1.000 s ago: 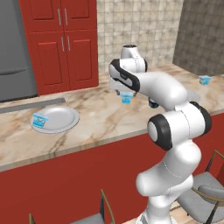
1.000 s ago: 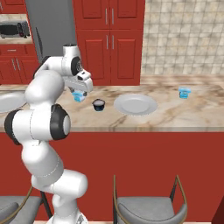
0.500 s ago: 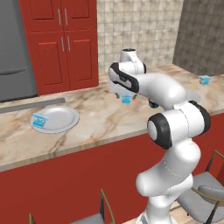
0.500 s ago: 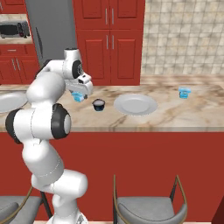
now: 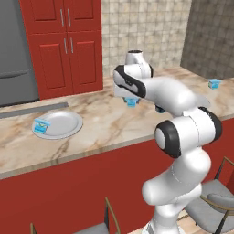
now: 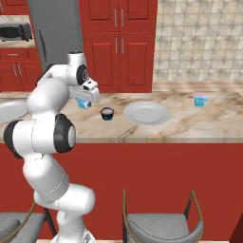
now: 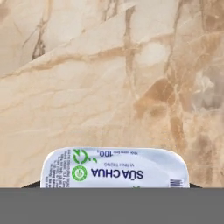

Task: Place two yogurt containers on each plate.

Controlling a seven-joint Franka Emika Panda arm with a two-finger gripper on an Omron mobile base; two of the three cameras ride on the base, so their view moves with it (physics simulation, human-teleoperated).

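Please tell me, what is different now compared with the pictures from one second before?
The hand has closed on the small light-blue yogurt tub on the marble counter; the arm barely moved. The round pale plate with one tub, the empty plate, the small dark yogurt tub and the far tub stayed put.

Your left base view looks forward and down from behind the arm (image 5: 183, 132), which rises at lower right. Your right base view does the same with the arm at lower left. Both share the marble counter (image 5: 100, 125) and red cabinets (image 6: 118, 42). Your hand view looks straight down, very near the counter.
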